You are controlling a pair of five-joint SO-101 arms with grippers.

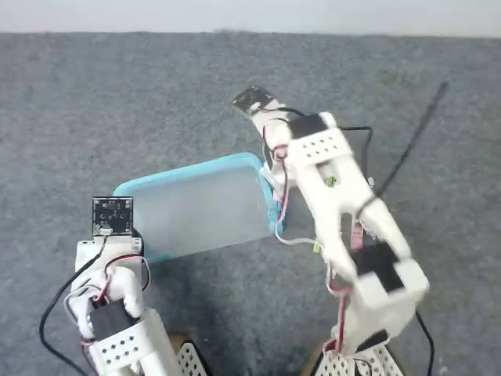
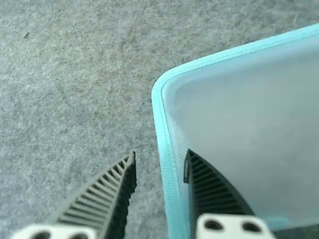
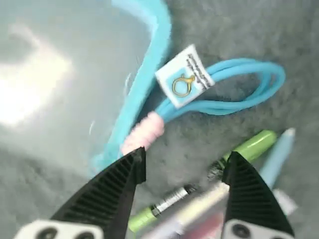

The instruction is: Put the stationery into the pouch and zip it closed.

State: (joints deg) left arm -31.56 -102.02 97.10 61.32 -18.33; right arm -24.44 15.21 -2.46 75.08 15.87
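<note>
Evidently the job is at its start. The right gripper has its jaws partly open and holds nothing. It hangs over loose stationery on the grey carpet: a green pen, a pale blue pen beside it, and a blurred pinkish item whose kind cannot be told. All of these lie outside the pouch, just beside its end with the teal strap loop, white tag and pink sleeve. The left gripper is likewise parted and empty. It straddles the pouch's teal-edged corner, one finger above the translucent face and the other above the carpet. Whether the zip is open cannot be told. Judging by this, every item has yet to go in, and the zipping comes after.
</note>
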